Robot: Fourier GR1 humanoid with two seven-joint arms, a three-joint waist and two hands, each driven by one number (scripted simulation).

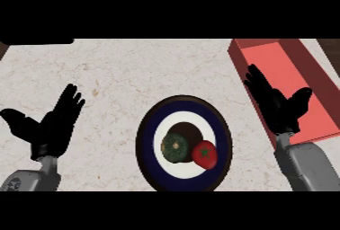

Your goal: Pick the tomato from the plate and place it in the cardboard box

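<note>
Black right hand (pixel 279 107) stands upright near the worktop's (pixel 119 67) right edge, fingers straight and spread, overlapping the red box (pixel 306 63). Left hand (pixel 50 126) rests open near the left edge, fingers apart. Plate (pixel 147 148) at the front edge holds the tomato (pixel 204 154) beside a green fruit (pixel 174 147), apart from both hands' fingers.

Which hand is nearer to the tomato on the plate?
Right. The right hand is up and right of the tomato, by the box; the left hand is far left, beyond the plate.
</note>
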